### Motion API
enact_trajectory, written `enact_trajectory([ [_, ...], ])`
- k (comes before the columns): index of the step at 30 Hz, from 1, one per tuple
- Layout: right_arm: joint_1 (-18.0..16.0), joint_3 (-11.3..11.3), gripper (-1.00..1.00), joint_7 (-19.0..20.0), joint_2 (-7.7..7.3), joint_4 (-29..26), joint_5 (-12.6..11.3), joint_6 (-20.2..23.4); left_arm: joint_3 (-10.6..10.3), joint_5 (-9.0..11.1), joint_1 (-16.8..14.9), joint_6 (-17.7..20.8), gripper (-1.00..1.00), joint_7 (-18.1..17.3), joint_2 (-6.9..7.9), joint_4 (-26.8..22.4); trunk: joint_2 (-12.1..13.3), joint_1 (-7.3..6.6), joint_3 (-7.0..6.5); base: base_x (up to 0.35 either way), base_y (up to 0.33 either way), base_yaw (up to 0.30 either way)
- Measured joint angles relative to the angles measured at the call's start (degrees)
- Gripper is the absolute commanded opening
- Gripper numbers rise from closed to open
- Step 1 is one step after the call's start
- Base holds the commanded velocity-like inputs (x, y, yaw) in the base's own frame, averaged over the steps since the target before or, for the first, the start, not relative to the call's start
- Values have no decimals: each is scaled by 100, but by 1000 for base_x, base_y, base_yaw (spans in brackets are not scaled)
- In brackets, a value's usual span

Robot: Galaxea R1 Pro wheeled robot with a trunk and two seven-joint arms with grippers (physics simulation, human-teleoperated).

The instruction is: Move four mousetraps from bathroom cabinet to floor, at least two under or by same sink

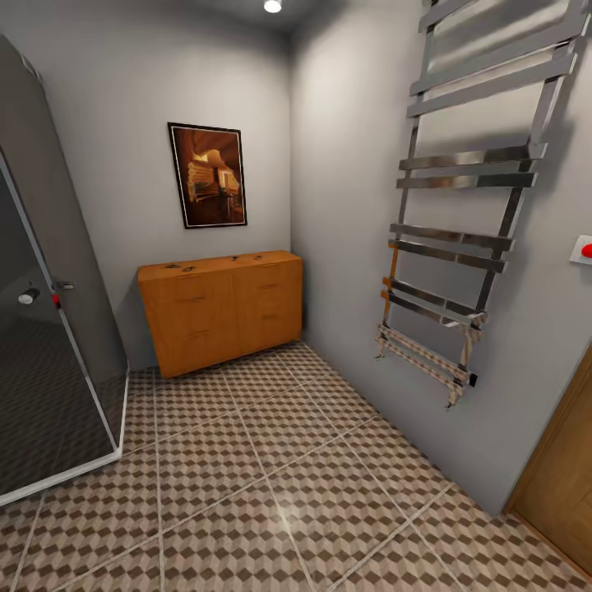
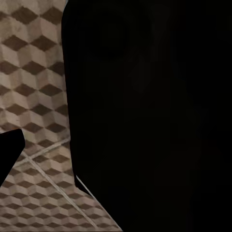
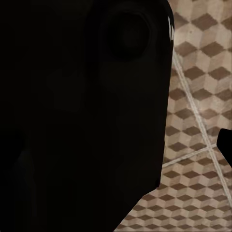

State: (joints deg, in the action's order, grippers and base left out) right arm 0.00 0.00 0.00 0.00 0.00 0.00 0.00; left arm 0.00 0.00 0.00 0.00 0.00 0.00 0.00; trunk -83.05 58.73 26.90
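Observation:
The orange-brown cabinet [image 1: 218, 316] stands against the far wall, in the corner. On its top lie several small flat mousetraps, among them one near the left end [image 1: 173, 266] and one towards the right [image 1: 270, 263]; they are too small for detail. The cube-patterned bathroom floor [image 1: 271, 477] stretches from me to the cabinet. In the left wrist view, floor tiles [image 2: 34, 72] show beside a large black body part. The right wrist view has floor tiles [image 3: 198, 96] past a similar black mass. A dark tip sits at the edge of each wrist view; finger spacing cannot be read. The sink is out of view.
A dark glass shower enclosure [image 1: 41, 329] fills the left side. A chrome towel rail [image 1: 460, 238] hangs on the right wall, with a red button [image 1: 584, 249] and a wooden door [image 1: 563, 485] further right. A framed picture [image 1: 207, 175] hangs above the cabinet.

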Motion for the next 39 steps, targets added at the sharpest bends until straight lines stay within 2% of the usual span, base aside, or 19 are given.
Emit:
enact_trajectory([
  [6, 10, 25, 100, -18, 23, 7, 35, -23, 61, 32, -3, -38, 100, -22, -17, -171, -1, 0, -1, 0, 0, 0],
  [20, 10, 49, 100, 10, 9, 5, 70, -24, 68, 92, -7, -268, 100, -18, -69, -200, -1, 0, -1, 0, 0, 0],
  [33, 10, 50, 100, 11, 9, 6, 68, -23, 65, 103, -8, -330, 100, -16, -78, -203, -1, 0, -1, 0, 0, 2],
  [39, 9, 52, 100, 9, 9, 9, 67, -24, 65, 103, -8, -336, 100, -16, -78, -202, -1, 0, 0, 0, 0, 129],
])
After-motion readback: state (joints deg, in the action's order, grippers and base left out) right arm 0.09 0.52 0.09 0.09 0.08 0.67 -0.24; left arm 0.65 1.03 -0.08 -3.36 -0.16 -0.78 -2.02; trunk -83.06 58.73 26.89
